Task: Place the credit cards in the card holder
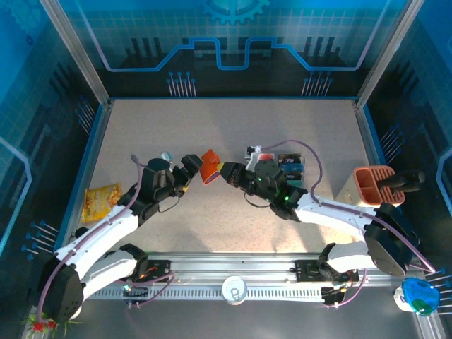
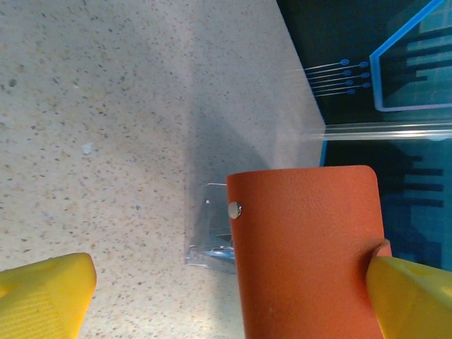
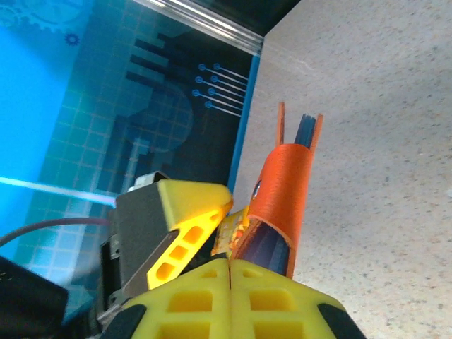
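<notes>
currently the card holder (image 2: 304, 261) hangs between the wide-spread left jaws, broad face toward them; the right jaws pinch its edge.

Speckled table (image 1: 212, 120) in play: yellow packet (image 1: 101, 200) at the left edge, cards (image 1: 296, 167) mid-table, terracotta bin (image 1: 373, 185) far right.

Bright, even light comes from above, so the table (image 2: 106, 106) under the left claw (image 2: 229, 279) has just a soft grey shadow below the card holder (image 2: 304, 254). The yellow fingers (image 2: 42, 296) nearest each wrist camera look blurry. Past the claw tips the blue walls (image 3: 85, 106) glow and the metal rail (image 2: 381, 131) shines white.
</notes>
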Tool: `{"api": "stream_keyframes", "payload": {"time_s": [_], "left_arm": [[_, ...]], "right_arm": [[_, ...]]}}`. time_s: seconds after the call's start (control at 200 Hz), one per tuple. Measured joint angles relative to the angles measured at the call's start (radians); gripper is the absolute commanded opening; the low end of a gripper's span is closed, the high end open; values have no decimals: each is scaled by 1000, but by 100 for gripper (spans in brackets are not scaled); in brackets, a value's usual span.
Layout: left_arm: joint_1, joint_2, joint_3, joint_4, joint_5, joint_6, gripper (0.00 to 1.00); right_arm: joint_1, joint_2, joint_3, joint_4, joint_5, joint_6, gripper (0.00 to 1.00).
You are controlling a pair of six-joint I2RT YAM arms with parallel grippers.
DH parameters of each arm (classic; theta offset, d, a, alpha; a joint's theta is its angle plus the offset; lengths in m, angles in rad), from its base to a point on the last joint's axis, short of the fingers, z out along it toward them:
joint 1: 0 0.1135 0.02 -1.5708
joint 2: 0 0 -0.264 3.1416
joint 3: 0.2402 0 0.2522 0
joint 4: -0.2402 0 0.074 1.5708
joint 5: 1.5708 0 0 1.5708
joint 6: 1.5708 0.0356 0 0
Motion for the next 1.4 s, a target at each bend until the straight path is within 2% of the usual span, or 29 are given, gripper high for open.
{"api": "stream_keyframes", "payload": {"time_s": [0.19,0.55,0.84,1.191,1.321,1.401], "left_arm": [[0,-12,-28,116,-1,-74,94],[0,-36,-99,267,-17,-162,53],[0,-39,-106,298,-28,-167,43],[3,-40,-113,326,-45,-151,10],[3,-40,-120,336,-40,-113,0],[5,-40,-126,342,-38,-81,0]], "right_arm": [[27,0,0,43,0,32,0],[39,45,0,115,0,85,0],[40,46,0,125,1,89,0],[40,45,-27,118,5,99,0],[42,39,-51,93,6,95,20],[44,-2,-66,33,8,80,29]]}}
